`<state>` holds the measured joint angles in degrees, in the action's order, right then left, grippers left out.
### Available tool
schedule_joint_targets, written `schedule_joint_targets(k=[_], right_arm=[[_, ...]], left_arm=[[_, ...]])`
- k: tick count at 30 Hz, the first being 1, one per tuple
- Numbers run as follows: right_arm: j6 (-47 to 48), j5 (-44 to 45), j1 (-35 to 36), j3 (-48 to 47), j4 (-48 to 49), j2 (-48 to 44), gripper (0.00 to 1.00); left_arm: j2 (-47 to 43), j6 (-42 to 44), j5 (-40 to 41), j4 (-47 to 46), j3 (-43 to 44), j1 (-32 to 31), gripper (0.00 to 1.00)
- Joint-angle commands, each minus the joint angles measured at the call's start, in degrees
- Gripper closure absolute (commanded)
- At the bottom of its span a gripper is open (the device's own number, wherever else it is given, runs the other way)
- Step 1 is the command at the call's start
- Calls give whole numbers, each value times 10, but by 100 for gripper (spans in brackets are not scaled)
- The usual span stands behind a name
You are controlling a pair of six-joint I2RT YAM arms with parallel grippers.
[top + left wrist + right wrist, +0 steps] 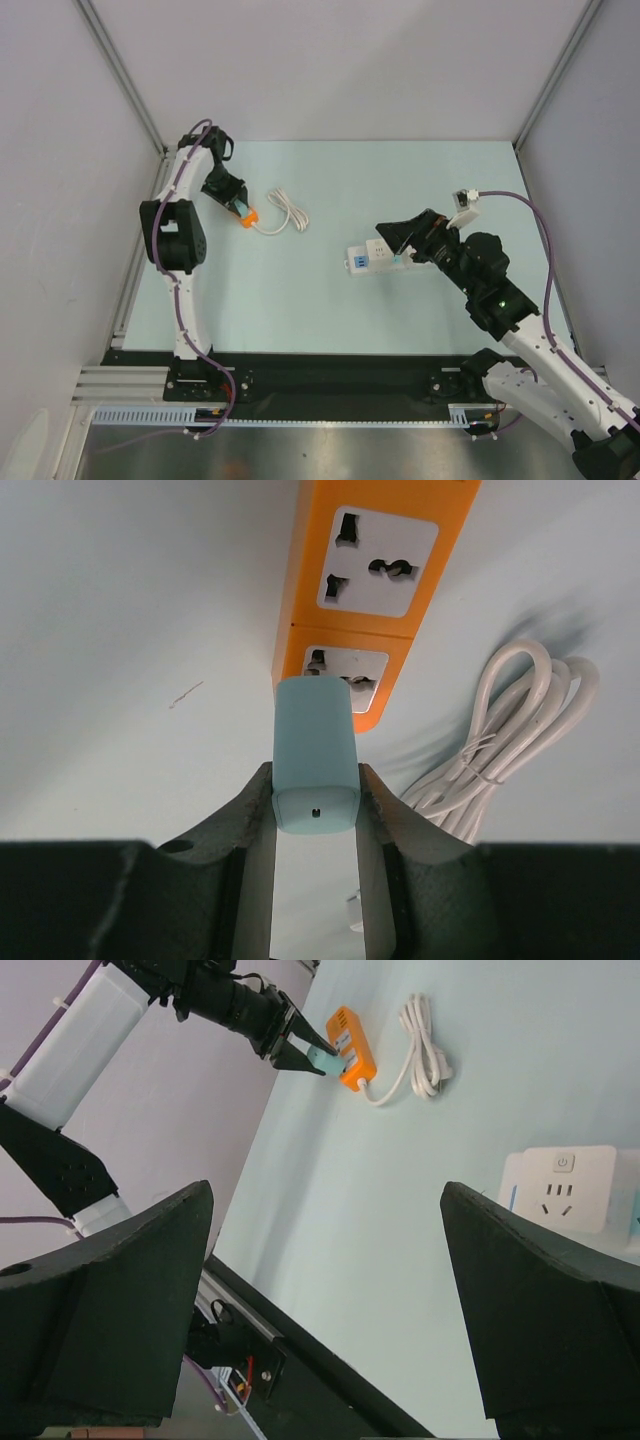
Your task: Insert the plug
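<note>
My left gripper (315, 780) is shut on a pale blue plug block (314, 752). Its far end sits at the lower socket of the orange power strip (372, 590); whether the prongs are inside is hidden. The upper socket (377, 562) is free. In the top view the left gripper (236, 203) and the orange strip (247, 217) are at the table's back left. My right gripper (325, 1310) is open and empty, held above the table beside a white power strip (372, 257).
The orange strip's white cord (285, 213) lies coiled to its right, also in the left wrist view (505, 740). The white strip shows in the right wrist view (565, 1188). Grey walls enclose the table on three sides.
</note>
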<state>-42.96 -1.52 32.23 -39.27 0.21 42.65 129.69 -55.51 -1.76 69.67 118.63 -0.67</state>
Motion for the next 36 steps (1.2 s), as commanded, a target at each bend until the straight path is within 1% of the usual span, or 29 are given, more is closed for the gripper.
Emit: schedule_joint_targets(k=[1,2,7,9,13,18,24,27,29,36], right_arm=[[14,15,-1,-24,1,-11,0],[15,15,-1,-25,1,-11,0],[15,15,-1,-23,1,-9,0],[13,15,-1,-23,1,-9,0],[13,31,-1,-19,1,-6,0],[8,34,-1,-14,6,1,0],[6,41,-1,-9,6,4,0],[4,44,-2,-6,7,6,0],[4,43,-2,-6,8,7,0],[7,48,-2,-4,8,8,0]], left_arm=[[23,-12,-5,7,30,5,100],[24,-8,-9,6,34,21,100],[42,22,-23,-11,32,28,100],[44,30,-9,-13,23,32,100],[62,63,-11,-15,21,32,100],[67,65,-12,-26,-2,31,100],[76,102,12,-40,0,21,100],[84,110,17,-40,2,19,100],[87,109,38,-38,-1,16,100],[108,100,43,-37,-17,15,100]])
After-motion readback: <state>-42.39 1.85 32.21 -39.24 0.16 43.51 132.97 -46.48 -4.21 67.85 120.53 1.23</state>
